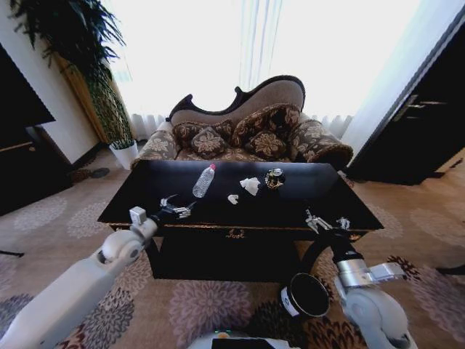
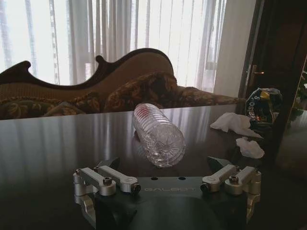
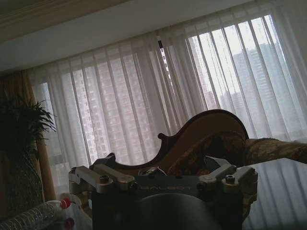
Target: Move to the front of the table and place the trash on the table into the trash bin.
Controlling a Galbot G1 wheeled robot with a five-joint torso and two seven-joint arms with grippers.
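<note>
The glossy black table [image 1: 330,190] stands in front of me. On it lie trash pieces: a crumpled white tissue [image 1: 250,185], a tiny white bit [image 1: 232,198] and a dark shiny wrapper [image 1: 274,178]. My left gripper [image 1: 176,210] hovers open over the table's near left part. In the left wrist view it [image 2: 167,178] faces a plastic bottle, with the tissue [image 2: 230,123], the white bit [image 2: 250,147] and the wrapper [image 2: 263,103] off to the right. My right gripper [image 1: 325,221] is open at the table's front right edge, tilted upward [image 3: 165,175]. The black trash bin [image 1: 305,294] stands on the carpet below it.
A clear plastic bottle [image 1: 204,181] with a red cap lies on the table left of the trash, right in front of the left gripper [image 2: 158,136]. A patterned sofa [image 1: 247,134] stands behind the table, a potted plant [image 1: 109,109] at the back left, a dark cabinet on the left and a dark door on the right.
</note>
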